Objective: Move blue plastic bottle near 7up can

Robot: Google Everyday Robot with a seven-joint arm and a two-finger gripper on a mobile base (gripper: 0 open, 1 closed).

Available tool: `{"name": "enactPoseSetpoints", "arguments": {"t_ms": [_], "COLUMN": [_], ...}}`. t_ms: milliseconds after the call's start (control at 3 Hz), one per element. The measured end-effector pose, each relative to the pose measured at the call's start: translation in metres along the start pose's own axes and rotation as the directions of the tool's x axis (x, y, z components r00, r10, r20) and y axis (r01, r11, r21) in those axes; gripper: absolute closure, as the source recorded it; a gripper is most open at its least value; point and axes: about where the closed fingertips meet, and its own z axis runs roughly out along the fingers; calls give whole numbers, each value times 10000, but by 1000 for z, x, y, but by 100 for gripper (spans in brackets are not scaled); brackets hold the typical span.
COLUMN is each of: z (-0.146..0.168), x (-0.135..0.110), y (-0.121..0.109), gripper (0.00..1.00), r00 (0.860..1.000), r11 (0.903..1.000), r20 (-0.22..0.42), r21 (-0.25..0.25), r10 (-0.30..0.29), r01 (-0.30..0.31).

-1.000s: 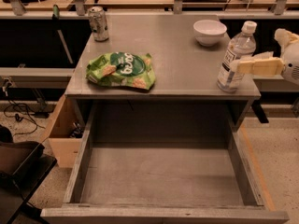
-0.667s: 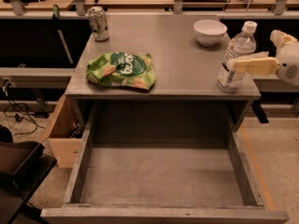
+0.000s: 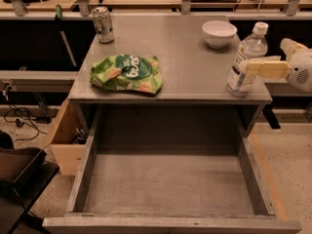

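The blue plastic bottle (image 3: 252, 47), clear with a white cap and label, stands upright at the table's right front corner. The 7up can (image 3: 103, 24) stands at the far left corner of the table, far from the bottle. My gripper (image 3: 254, 58) reaches in from the right at the bottle's label height. It is open, with one pale finger (image 3: 265, 68) crossing in front of the bottle's lower half and the other to the right of it. The bottle rests on the table.
A green chip bag (image 3: 126, 73) lies at the table's (image 3: 190, 77) front left. A white bowl (image 3: 219, 33) sits at the back right, just behind the bottle. A large drawer (image 3: 87, 160) stands pulled out below the table's front edge.
My gripper has edged slightly left along the bottle. The bottle, can, bag and bowl have not moved.
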Motion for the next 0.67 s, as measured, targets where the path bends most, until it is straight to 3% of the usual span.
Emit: {"name": "enactPoseSetpoints", "arguments": {"t_ms": [667], "z": [18], "x": [15], "y": [-2], "gripper": [0], "r00": [9986], "r11": [9984], "r20": [-156], "r21": [-255], "r10": [505], "r01": [-509]}}
